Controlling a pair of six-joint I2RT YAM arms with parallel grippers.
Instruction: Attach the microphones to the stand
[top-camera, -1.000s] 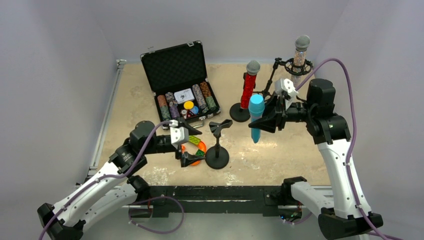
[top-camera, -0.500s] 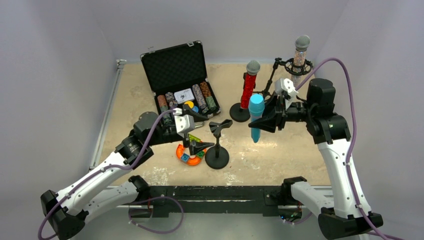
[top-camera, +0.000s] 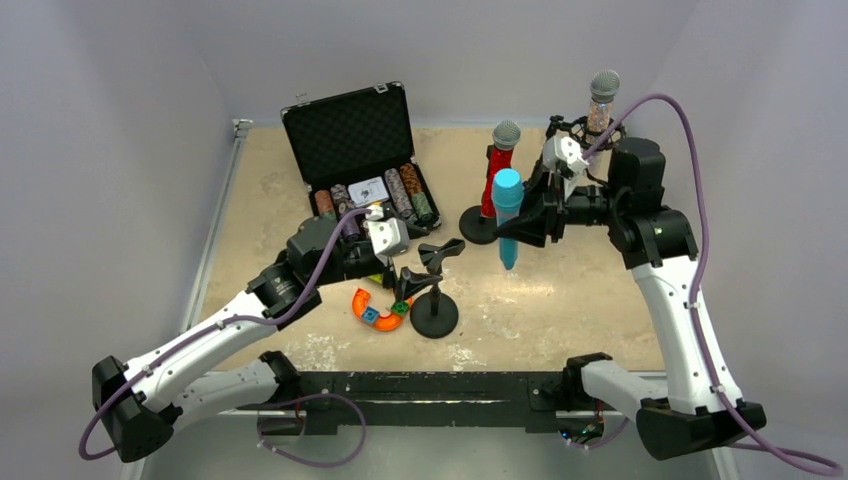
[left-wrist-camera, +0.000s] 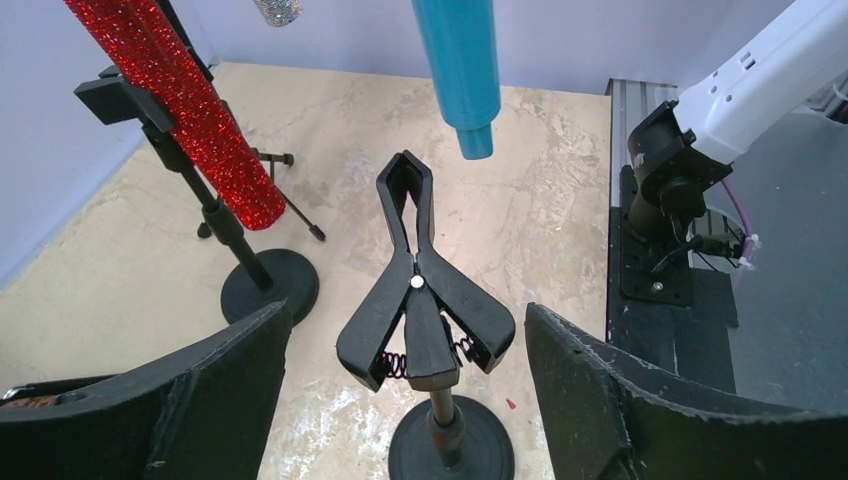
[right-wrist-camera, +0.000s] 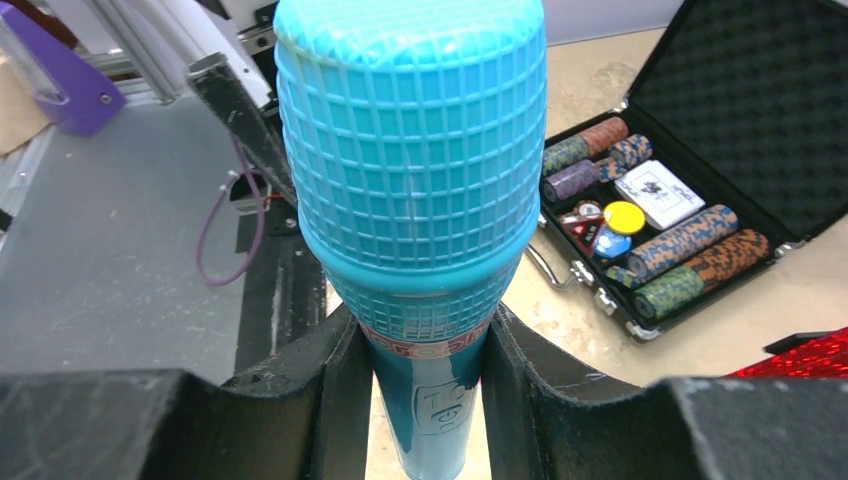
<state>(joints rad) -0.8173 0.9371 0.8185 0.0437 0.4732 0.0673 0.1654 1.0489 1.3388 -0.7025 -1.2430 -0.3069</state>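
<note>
My right gripper (top-camera: 522, 222) is shut on the light-blue microphone (top-camera: 508, 217) and holds it upright above the table; in the right wrist view its fingers (right-wrist-camera: 330, 400) clamp the handle below the blue head (right-wrist-camera: 410, 150). The empty black clip stand (top-camera: 434, 288) stands in front of it, its spring clip (left-wrist-camera: 412, 280) closed. My left gripper (top-camera: 404, 283) is open, its fingers (left-wrist-camera: 215, 390) on either side of the clip's handles. The red glitter microphone (top-camera: 497, 172) sits in its stand. The silver-pink microphone (top-camera: 600, 105) sits in the tripod stand at the back right.
An open black case (top-camera: 362, 165) of poker chips lies at the back left. An orange curved toy (top-camera: 378, 310) with coloured blocks lies left of the clip stand's base (top-camera: 435, 318). The red microphone's round base (top-camera: 478, 226) is behind the clip stand.
My left gripper has moved right and forward from the orange toy up to the clip stand's clip. My right gripper has shifted the blue microphone a little toward the back.
</note>
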